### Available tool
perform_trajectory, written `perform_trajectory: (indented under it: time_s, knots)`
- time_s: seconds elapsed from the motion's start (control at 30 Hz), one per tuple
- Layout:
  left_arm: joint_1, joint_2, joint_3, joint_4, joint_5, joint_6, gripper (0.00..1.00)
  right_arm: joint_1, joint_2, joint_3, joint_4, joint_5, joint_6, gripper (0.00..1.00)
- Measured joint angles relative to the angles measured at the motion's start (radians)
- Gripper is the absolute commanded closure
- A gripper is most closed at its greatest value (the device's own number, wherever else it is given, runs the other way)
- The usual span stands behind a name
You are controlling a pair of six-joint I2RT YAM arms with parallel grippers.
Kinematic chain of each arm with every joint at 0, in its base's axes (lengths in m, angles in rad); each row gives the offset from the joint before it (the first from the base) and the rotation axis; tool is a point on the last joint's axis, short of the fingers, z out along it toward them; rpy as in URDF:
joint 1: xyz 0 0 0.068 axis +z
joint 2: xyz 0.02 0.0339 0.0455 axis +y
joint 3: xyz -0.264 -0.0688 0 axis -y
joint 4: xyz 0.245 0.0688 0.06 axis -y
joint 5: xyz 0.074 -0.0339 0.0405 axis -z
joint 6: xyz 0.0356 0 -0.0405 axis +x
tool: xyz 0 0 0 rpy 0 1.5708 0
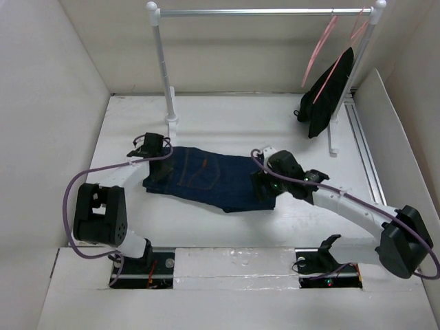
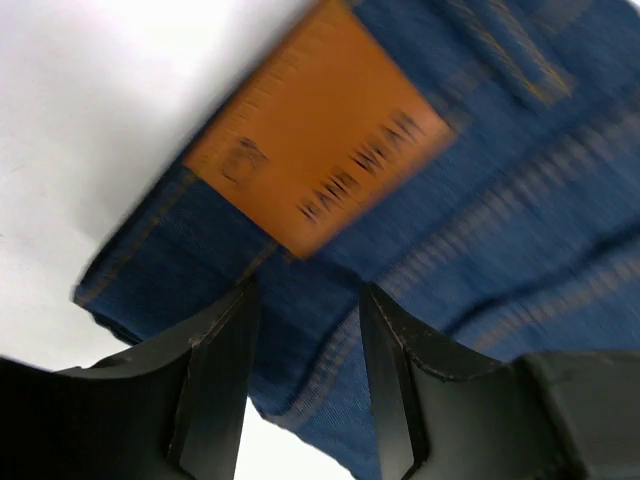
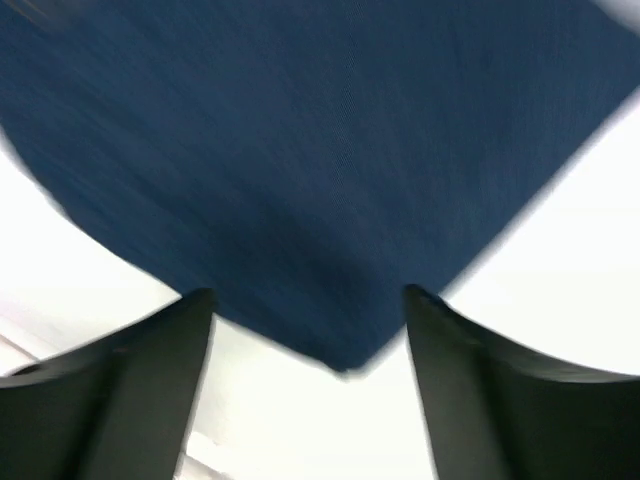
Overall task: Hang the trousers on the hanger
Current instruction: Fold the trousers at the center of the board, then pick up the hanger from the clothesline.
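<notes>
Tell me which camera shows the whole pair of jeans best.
Top external: the trousers lie folded on the table, almost entirely visible. Left wrist shows only the waistband area with an orange patch; right wrist shows only a blurred denim corner.

Top view: bright, even, diffuse light from above. White walls and table (image 1: 227, 117) sit near washout, with faint, soft shadows beneath both arms.

Left wrist view: motion blur streaks the trousers (image 2: 500, 200) and smears the leather patch (image 2: 320, 130) lettering beyond the left fingers (image 2: 215, 380). The table left of them is blown white.

Right wrist view: cloth ahead of the right fingers (image 3: 140, 390) is heavily blurred, its edges smeared. The fingers are dark and underexposed.
</notes>
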Motion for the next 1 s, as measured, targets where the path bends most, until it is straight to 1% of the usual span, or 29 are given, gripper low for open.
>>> perform_trajectory:
  time_s: [0.03, 0.13, 0.2, 0.3, 0.33, 0.37, 0.4, 0.43, 0.47, 0.53, 0.67, 0.7, 0.77, 0.8, 0.83, 0.93, 1.0]
  knots:
    - [0.027, 0.013, -0.013, 0.012, 0.021, -0.009, 0.59, -0.018, -0.014, -0.039, -0.016, 0.004, 0.014, 0.11]
    - [0.099, 0.018, -0.069, 0.05, 0.081, -0.04, 0.59, -0.076, -0.078, -0.141, -0.053, 0.013, 0.044, 0.06]
    - [0.119, -0.002, -0.093, 0.074, 0.107, -0.054, 0.59, -0.115, -0.111, -0.183, -0.052, 0.014, 0.058, 0.06]
    - [0.129, -0.032, -0.129, 0.101, 0.121, -0.071, 0.59, -0.169, -0.114, -0.244, 0.013, -0.034, 0.064, 0.14]
    - [0.13, -0.045, -0.141, 0.107, 0.127, -0.075, 0.59, -0.182, -0.104, -0.269, 0.046, -0.061, 0.065, 0.22]
    - [0.134, -0.06, -0.156, 0.111, 0.133, -0.081, 0.59, -0.192, -0.084, -0.29, 0.073, -0.084, 0.065, 0.33]
    - [0.135, -0.079, -0.172, 0.112, 0.137, -0.087, 0.59, -0.196, -0.057, -0.303, 0.097, -0.101, 0.065, 0.46]
    - [0.134, -0.099, -0.186, 0.104, 0.139, -0.092, 0.59, -0.196, -0.029, -0.307, 0.117, -0.105, 0.058, 0.67]
    - [0.133, -0.119, -0.198, 0.089, 0.14, -0.097, 0.59, -0.196, -0.013, -0.305, 0.144, -0.119, 0.058, 0.79]
    - [0.135, -0.16, -0.21, 0.044, 0.142, -0.109, 0.6, -0.195, 0.018, -0.303, 0.18, -0.137, 0.061, 0.99]
    - [0.151, -0.25, -0.204, -0.062, 0.125, -0.136, 0.6, -0.218, 0.002, -0.302, 0.171, -0.143, 0.048, 1.0]
    - [0.153, -0.274, -0.196, -0.091, 0.116, -0.144, 0.6, -0.23, -0.011, -0.302, 0.158, -0.144, 0.039, 0.99]
    - [0.155, -0.317, -0.169, -0.15, 0.087, -0.157, 0.6, -0.256, -0.035, -0.301, 0.133, -0.146, 0.024, 0.55]
    - [0.156, -0.333, -0.153, -0.172, 0.076, -0.161, 0.6, -0.286, -0.059, -0.301, 0.103, -0.146, 0.004, 0.55]
    - [0.158, -0.357, -0.134, -0.189, 0.069, -0.162, 0.61, -0.304, -0.071, -0.294, 0.068, -0.146, -0.018, 0.36]
    - [0.159, -0.418, -0.05, -0.226, 0.066, -0.158, 0.62, -0.335, -0.093, -0.228, -0.064, -0.137, -0.066, 0.14]
    - [0.148, -0.426, 0.027, -0.219, 0.079, -0.149, 0.73, -0.335, -0.107, -0.129, -0.166, -0.135, -0.092, 0.13]
